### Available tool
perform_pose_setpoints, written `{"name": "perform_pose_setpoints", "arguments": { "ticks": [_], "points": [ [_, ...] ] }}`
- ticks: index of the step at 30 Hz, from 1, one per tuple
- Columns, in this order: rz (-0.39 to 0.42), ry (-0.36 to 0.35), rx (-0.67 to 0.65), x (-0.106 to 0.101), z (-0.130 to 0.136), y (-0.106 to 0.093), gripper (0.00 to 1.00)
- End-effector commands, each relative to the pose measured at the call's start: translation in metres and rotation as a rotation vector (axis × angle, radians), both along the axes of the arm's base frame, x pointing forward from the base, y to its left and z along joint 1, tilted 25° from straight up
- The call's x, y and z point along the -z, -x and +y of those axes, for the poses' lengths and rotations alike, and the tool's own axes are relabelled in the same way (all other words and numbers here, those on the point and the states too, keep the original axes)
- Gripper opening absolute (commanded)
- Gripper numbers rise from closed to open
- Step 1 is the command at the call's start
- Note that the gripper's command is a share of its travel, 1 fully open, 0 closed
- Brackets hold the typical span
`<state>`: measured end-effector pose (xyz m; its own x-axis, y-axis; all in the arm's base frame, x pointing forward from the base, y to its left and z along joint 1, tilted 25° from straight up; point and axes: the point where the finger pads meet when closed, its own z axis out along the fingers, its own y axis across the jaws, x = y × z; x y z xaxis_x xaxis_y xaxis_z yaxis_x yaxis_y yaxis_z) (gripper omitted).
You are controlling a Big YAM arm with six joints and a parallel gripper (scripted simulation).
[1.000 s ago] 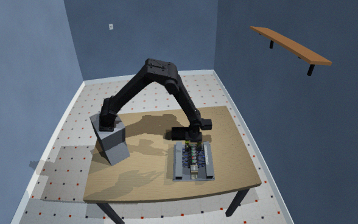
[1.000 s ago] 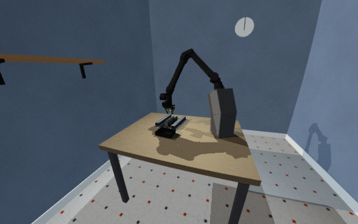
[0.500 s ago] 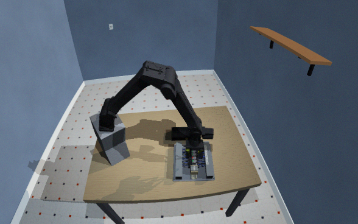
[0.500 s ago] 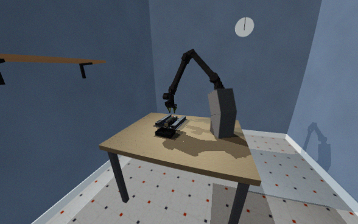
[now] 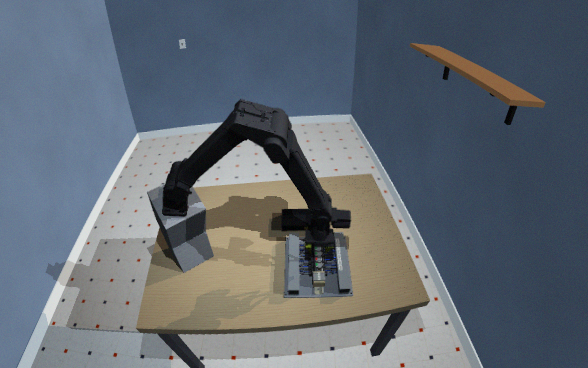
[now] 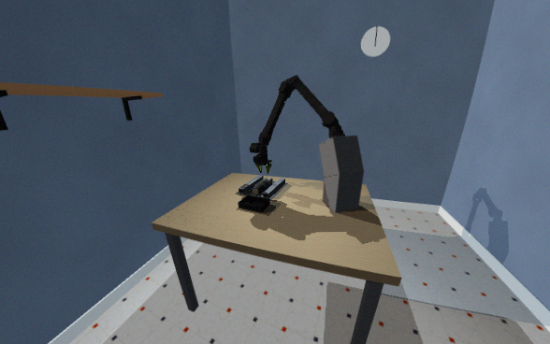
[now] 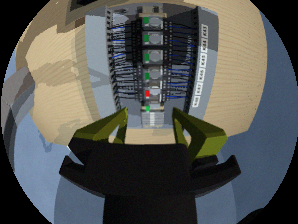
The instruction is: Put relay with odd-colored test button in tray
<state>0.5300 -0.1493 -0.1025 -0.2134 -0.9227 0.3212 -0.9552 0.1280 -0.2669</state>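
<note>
A grey socket panel (image 5: 345, 280) (image 6: 276, 187) (image 7: 100, 63) lies on the bench and carries a row of several relays. In the wrist view most of them have green test buttons, and one relay (image 7: 148, 95) (image 5: 318, 261) has a red button; it sits near the end of the row closest to my fingers. The black tray (image 5: 284, 220) (image 6: 254, 204) stands open side up just past the panel's far end. My gripper (image 7: 149, 111) (image 5: 316, 245) (image 6: 263, 167) is open and empty. It hangs above the row, with its olive fingers on either side of the line of relays, a little above them.
The arm's grey pedestal (image 5: 182, 230) (image 6: 343, 173) stands on the bench away from the panel. Blue wires run along both sides of the relays (image 7: 120, 63). The panel lies near the bench's edge (image 5: 390, 310).
</note>
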Motion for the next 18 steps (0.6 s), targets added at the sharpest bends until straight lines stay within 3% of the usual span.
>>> {"name": "perform_pose_setpoints", "arguments": {
  "ticks": [1,18],
  "points": [
    [-0.027,0.003,-0.033,-0.0141,0.0115,-0.0122,0.59],
    [-0.026,0.003,-0.026,-0.0138,0.0080,-0.0113,0.59]
  ]
}}
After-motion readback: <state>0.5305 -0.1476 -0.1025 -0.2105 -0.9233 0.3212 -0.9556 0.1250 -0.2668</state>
